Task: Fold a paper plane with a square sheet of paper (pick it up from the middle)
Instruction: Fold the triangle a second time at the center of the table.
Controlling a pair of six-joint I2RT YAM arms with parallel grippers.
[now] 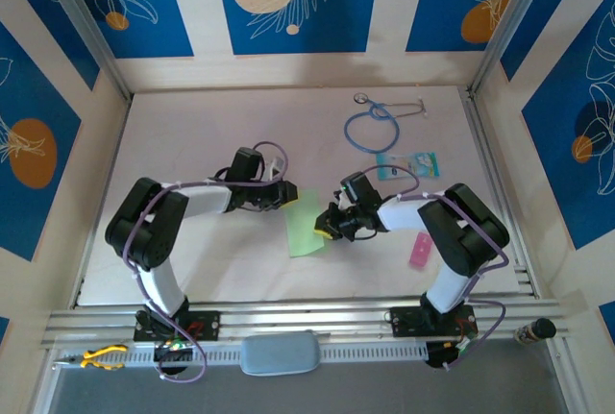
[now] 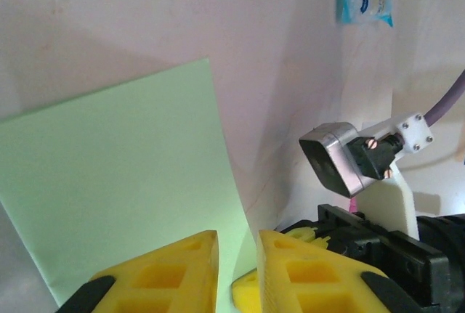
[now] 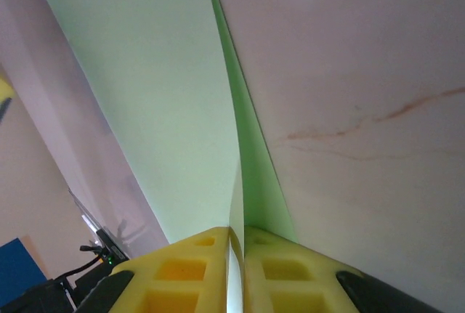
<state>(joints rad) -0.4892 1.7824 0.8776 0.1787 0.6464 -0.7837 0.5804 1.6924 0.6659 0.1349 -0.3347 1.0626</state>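
The square sheet of paper [image 1: 304, 231] is light green and lies mid-table as a narrow upright rectangle, apparently folded over. My right gripper [image 1: 324, 230] is at its right edge. In the right wrist view the fingers [image 3: 196, 269] are shut on a raised flap of the paper [image 3: 160, 95], whose thin edge runs down into the right gripper [image 3: 237, 234]. My left gripper [image 1: 291, 195] is at the sheet's top end. In the left wrist view the paper [image 2: 116, 182] spreads out flat, and the left gripper [image 2: 236, 244] stands slightly open, with the sheet's right edge showing in the gap.
A blue stethoscope [image 1: 373, 126] lies at the back right, with a teal-and-white card [image 1: 408, 164] in front of it. A small pink strip [image 1: 420, 251] lies beside the right arm. Yellow-handled pliers [image 1: 101, 356] and a grey pad [image 1: 279, 353] sit on the front rail.
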